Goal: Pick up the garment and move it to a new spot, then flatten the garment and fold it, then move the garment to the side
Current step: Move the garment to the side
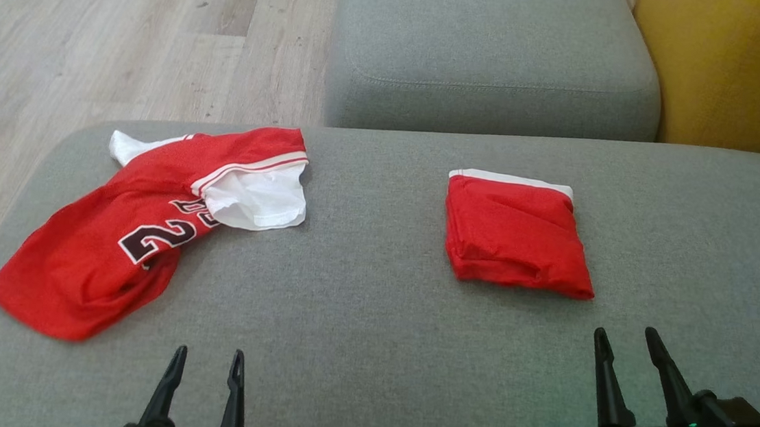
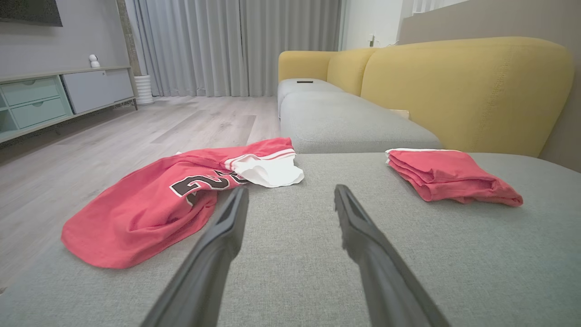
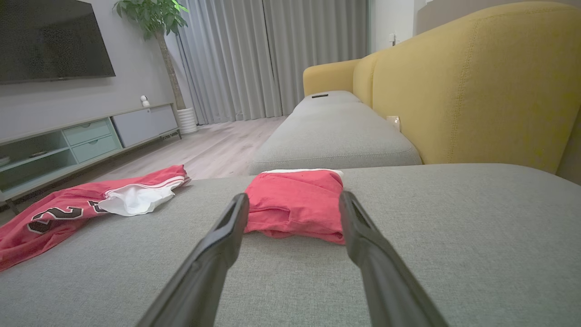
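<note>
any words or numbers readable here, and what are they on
"2": a dark digit with a white outline, on the crumpled red jersey.
Second digit beside it: partly folded into the cloth, cannot be read for sure.
Dark lettering by the white lining: mostly hidden, unreadable.
Folded red garment: no text showing.
</note>
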`<state>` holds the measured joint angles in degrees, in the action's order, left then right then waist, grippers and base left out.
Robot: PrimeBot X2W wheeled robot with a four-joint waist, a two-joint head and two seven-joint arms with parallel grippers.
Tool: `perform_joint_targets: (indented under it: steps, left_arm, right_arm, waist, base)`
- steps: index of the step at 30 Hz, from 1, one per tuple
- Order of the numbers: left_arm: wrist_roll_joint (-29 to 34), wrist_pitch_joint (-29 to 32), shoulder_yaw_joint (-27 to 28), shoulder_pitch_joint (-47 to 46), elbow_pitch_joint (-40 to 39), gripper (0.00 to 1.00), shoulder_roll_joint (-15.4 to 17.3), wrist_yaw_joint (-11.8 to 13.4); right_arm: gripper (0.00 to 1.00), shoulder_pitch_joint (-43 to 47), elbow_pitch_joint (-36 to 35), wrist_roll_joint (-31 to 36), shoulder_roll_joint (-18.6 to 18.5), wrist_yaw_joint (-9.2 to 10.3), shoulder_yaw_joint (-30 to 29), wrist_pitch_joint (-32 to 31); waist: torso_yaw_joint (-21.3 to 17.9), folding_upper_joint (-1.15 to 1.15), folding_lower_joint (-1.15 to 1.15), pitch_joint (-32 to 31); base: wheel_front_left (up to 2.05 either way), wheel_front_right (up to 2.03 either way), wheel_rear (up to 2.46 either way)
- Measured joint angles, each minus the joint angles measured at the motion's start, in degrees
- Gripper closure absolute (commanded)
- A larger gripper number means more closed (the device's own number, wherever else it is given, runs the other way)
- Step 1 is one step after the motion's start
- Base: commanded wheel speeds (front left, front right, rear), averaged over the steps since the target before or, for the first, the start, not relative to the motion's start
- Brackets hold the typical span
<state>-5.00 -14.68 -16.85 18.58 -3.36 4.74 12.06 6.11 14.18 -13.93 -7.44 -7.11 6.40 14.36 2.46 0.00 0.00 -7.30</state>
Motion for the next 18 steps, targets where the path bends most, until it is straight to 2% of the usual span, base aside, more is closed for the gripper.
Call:
perform_joint_targets:
  steps: [18]
  left_arm:
    - [1.51,0.00,0.44,0.05,1.69,0.00,-0.74,-0.71]
  right_arm:
    - [0.00,0.52,0.25,-0.66,0.93,0.00,0.30,0.00]
  waist:
    - [-0.55,0.00,0.00,0.20]
  base:
    - [0.00,0.00,0.00]
